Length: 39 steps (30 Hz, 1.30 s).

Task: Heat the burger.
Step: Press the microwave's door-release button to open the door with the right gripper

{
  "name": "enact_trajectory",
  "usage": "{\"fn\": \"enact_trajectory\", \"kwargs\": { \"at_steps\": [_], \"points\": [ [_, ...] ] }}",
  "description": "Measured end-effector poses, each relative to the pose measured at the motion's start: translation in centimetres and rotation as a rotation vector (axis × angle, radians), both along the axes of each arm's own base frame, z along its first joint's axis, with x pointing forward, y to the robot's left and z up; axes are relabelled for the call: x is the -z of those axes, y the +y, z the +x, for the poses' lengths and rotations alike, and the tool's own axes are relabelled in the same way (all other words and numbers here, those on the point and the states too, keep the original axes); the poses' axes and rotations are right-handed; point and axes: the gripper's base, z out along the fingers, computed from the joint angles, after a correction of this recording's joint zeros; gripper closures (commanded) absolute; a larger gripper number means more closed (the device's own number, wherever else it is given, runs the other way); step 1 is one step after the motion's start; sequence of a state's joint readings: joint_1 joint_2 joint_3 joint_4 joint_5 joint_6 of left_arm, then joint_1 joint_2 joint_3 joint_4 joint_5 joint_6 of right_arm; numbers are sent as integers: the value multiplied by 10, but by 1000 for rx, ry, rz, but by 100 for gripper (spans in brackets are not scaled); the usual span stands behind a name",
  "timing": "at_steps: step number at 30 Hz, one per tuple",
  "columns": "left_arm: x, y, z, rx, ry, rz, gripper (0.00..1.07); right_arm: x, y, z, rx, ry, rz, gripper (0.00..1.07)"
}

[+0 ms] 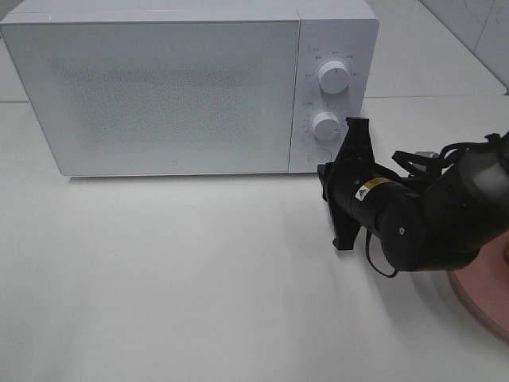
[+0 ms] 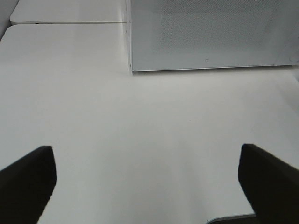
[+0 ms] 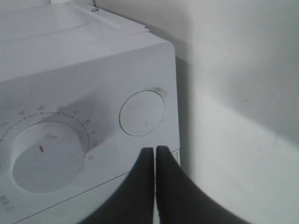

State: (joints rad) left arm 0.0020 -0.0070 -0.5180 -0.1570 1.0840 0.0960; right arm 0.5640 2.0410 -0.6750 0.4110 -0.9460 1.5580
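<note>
Right gripper (image 3: 154,149) closed near microwave button (image 3: 142,113), left gripper (image 2: 145,154) open, pink plate (image 1: 487,302) mostly hidden.

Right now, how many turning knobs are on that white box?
2. The upper knob and the lower knob sit one above the other on the right-hand panel of the microwave. The flat round button below them is not a knob. None seems hidden.

white box-shaped microwave (image 1: 238,14): top cropped at 12 o'clock, interior not readable through speckled door (image 1: 159,95) | markings round its white upper dial (image 1: 332,77): too small to read | round pink plate (image 1: 485,302): at 4 o'clock, cropped by frame edge, partly under black right arm (image 1: 429,215) | left gripper (image 2: 147,184): black fingers (image 2: 28,186) cropped at edge
</note>
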Motion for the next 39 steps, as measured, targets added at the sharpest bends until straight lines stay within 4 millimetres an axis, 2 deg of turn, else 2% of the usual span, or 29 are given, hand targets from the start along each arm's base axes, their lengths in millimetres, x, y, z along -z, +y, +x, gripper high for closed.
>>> {"fn": "enact_trajectory", "kwargs": {
  "at_steps": [10,17,21,39],
  "points": [
    [0,0,0,0,0,0,9,6,-1,15,3,-1,-15,107],
    [0,0,0,0,0,0,9,6,-15,25,18,-14,-42,107],
    [0,0,0,0,0,0,9,5,-16,28,18,-22,-41,107],
    [0,0,0,0,0,0,9,13,-5,41,-20,-21,-31,107]
  ]
}}
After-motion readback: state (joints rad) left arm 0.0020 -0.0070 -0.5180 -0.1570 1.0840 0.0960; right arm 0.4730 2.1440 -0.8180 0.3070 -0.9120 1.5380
